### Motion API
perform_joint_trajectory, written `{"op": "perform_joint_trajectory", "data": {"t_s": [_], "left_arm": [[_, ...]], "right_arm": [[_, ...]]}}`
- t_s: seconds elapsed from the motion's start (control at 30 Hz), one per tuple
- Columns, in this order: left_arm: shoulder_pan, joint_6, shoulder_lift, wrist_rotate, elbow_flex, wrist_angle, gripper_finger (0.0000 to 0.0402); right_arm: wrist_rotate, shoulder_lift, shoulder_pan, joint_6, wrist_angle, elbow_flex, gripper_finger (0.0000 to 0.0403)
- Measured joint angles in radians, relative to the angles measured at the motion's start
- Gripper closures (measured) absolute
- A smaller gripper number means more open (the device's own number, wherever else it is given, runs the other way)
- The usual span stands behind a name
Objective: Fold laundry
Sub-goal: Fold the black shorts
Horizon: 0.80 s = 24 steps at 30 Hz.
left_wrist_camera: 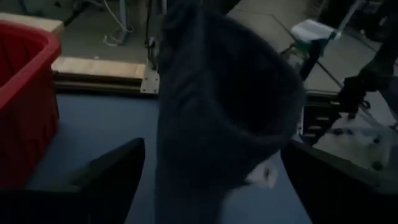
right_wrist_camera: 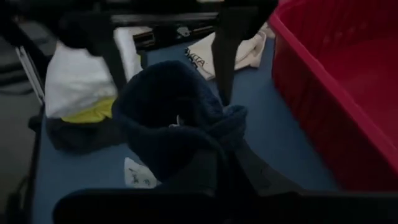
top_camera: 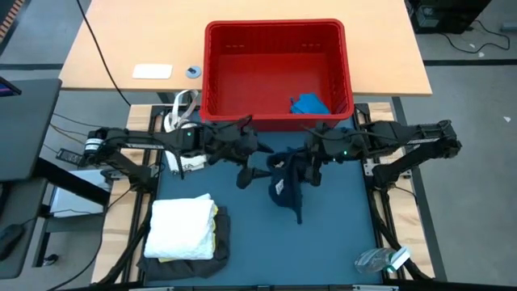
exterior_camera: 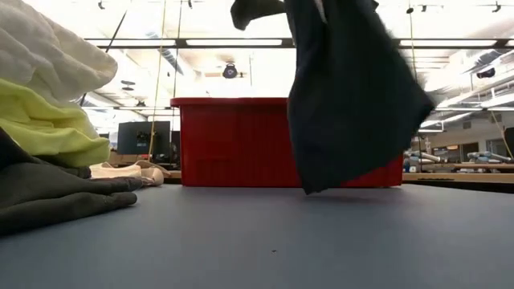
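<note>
The dark navy garment (top_camera: 287, 190) is pinched by the closed right gripper (top_camera: 311, 155) and hangs above the blue mat (top_camera: 323, 234), at its 12 o'clock. The left gripper (top_camera: 242, 166) is spread wide, holding nothing.

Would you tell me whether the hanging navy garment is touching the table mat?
Apart. The low view shows the navy garment hanging with its lowest corner clear above the mat, the red basket visible behind.

navy garment (top_camera: 288, 187), red basket (top_camera: 275, 73), yellow T-shirt (exterior_camera: 48, 128)

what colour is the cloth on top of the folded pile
White; the cloth tops the pile, clearest in the high view.
</note>
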State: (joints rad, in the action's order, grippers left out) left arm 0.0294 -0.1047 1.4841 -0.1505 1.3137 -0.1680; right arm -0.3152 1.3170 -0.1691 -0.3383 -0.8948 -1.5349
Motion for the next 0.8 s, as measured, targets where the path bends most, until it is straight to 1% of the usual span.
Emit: {"op": "perform_joint_trajectory", "data": {"t_s": [0.07,0.13,0.2,0.27,0.33,0.4,0.5,0.57,0.6,0.63,0.7,0.73,0.8], "left_arm": [[-0.001,0.000,0.014,0.015,0.000,0.035,0.0011],[-0.002,-0.011,0.036,0.050,0.000,0.077,0.0010],[0.000,-0.027,0.047,0.052,-0.003,0.090,0.0019],[0.000,-0.027,0.053,0.053,0.001,0.116,0.0043],[0.002,0.000,0.053,0.053,0.000,0.106,0.0087],[0.011,0.036,0.053,0.052,0.001,0.104,0.0151],[0.047,0.104,0.049,0.052,0.028,0.098,0.0273],[0.081,0.182,0.047,0.053,0.064,0.094,0.0355],[0.099,0.211,0.047,0.055,0.090,0.082,0.0376],[0.116,0.234,0.047,0.055,0.118,0.071,0.0382],[0.146,0.264,0.049,0.046,0.172,0.038,0.0382],[0.158,0.268,0.051,0.035,0.197,0.017,0.0382],[0.166,0.265,0.051,0.008,0.230,-0.052,0.0382]], "right_arm": [[0.014,0.000,0.017,-0.029,0.009,0.000,0.0382],[0.028,-0.001,0.030,-0.032,0.011,0.000,0.0382],[0.029,-0.001,0.035,-0.037,0.012,0.000,0.0382],[0.029,-0.001,0.041,-0.029,0.019,0.000,0.0382],[0.045,-0.001,0.051,0.023,0.027,0.000,0.0382],[0.076,-0.001,0.062,0.155,0.023,0.000,0.0382],[0.062,-0.001,0.084,0.357,0.012,0.000,0.0382],[-0.004,-0.001,0.112,0.430,0.017,0.000,0.0379],[-0.049,-0.001,0.128,0.460,0.021,0.000,0.0374],[-0.094,-0.001,0.141,0.491,0.026,-0.001,0.0371],[-0.170,-0.003,0.156,0.554,0.045,-0.002,0.0370],[-0.194,-0.004,0.159,0.580,0.057,-0.003,0.0372],[-0.198,-0.005,0.155,0.598,0.077,-0.003,0.0379]]}}
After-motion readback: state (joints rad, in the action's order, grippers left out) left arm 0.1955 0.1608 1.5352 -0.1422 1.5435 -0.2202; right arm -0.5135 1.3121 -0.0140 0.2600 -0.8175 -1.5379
